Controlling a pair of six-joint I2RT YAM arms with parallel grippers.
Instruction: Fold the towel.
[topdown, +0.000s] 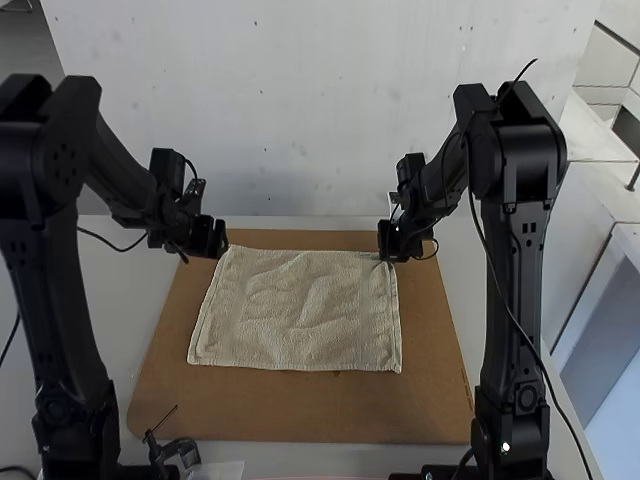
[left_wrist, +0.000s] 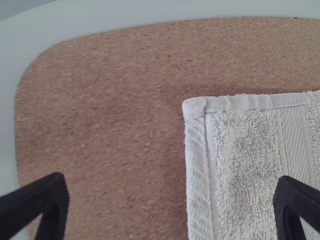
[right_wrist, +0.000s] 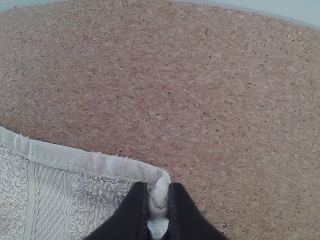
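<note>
The beige towel (topdown: 300, 310) lies spread on the brown board, slightly wrinkled. At its far left corner is my left gripper (topdown: 222, 240); in the left wrist view that gripper (left_wrist: 172, 200) has its fingers wide apart above the towel's edge (left_wrist: 197, 165), near a corner, holding nothing. My right gripper (topdown: 384, 255) is at the far right corner of the towel. In the right wrist view the gripper (right_wrist: 159, 200) is shut on that corner, with the towel (right_wrist: 95, 195) pinched between its black fingertips.
A brown cork board (topdown: 300, 405) lies under the towel on the pale table (topdown: 145, 300). A small black clamp-like object (topdown: 175, 450) is at the near left edge. A pale wall stands behind the table.
</note>
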